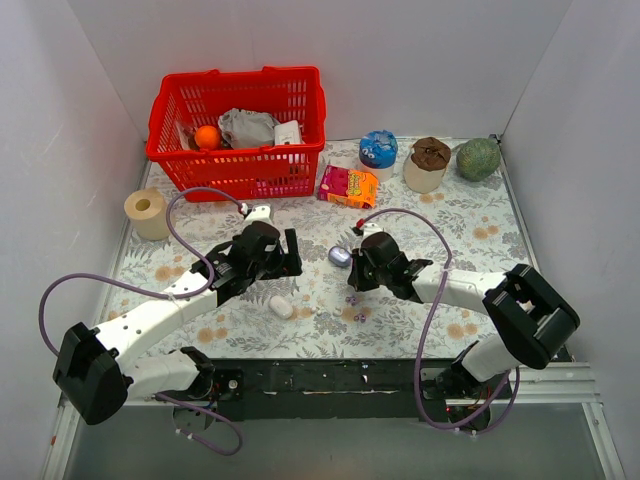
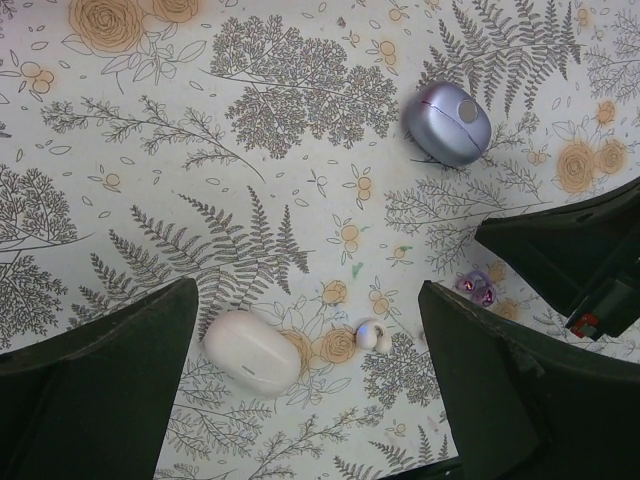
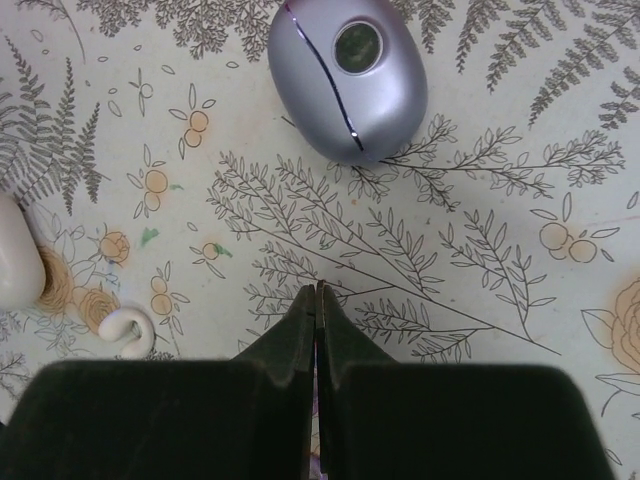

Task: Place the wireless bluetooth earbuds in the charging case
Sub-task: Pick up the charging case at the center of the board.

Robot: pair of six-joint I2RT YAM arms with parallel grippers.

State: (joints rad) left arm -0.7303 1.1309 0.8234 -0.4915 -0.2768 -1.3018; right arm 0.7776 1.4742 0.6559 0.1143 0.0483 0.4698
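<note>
The charging case (image 1: 340,256) is a lavender pebble lying on the floral cloth with its lid closed; it also shows in the left wrist view (image 2: 447,123) and the right wrist view (image 3: 348,75). The purple earbuds (image 2: 476,287) lie close together on the cloth, just beside my right gripper's dark body; from above they are a small purple speck (image 1: 352,299). My right gripper (image 3: 318,291) is shut, its tips on the near side of the case and apart from it. My left gripper (image 2: 310,400) is open and empty, hovering over a white capsule.
A white capsule (image 2: 250,350) and a small white bud (image 2: 373,337) lie between my left fingers. A red basket (image 1: 240,130) stands at the back left, a tape roll (image 1: 147,212) at the left edge, and a snack packet (image 1: 349,186), cups and a green ball at the back.
</note>
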